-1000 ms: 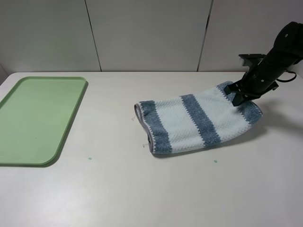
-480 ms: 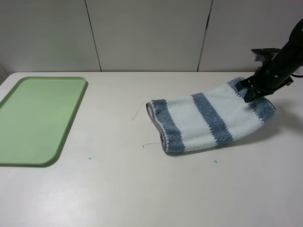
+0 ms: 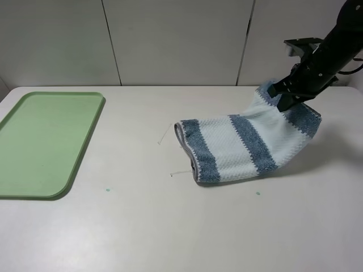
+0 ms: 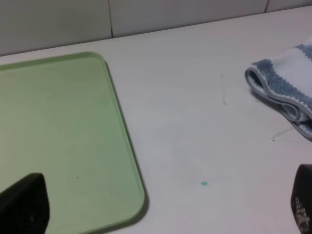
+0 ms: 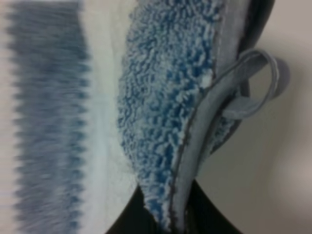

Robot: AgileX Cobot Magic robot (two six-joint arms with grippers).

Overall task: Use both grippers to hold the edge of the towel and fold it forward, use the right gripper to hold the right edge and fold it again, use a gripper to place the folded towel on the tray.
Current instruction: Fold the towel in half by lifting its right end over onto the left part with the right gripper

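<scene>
The folded striped towel (image 3: 238, 147) lies right of the table's middle, and its right end is raised off the surface. My right gripper (image 3: 285, 100) is shut on the edge of the towel (image 5: 192, 146), the grey hem with its small loop (image 5: 265, 80); the cloth hides most of the dark fingers (image 5: 131, 219). The light-green tray (image 3: 51, 136) sits bare at the far left. My left gripper (image 4: 165, 197) is open above the table beside the tray (image 4: 58, 126), with nothing between its fingers, and the towel's left end (image 4: 282, 87) is well off to its side.
Two thin white threads (image 3: 164, 136) lie on the table just left of the towel. Small green specks (image 3: 107, 190) mark the surface near the front. A panelled wall stands behind the table.
The right gripper dragged the towel to the right, then rose and came back a little, lifting the towel's right end. The tray did not move.
</scene>
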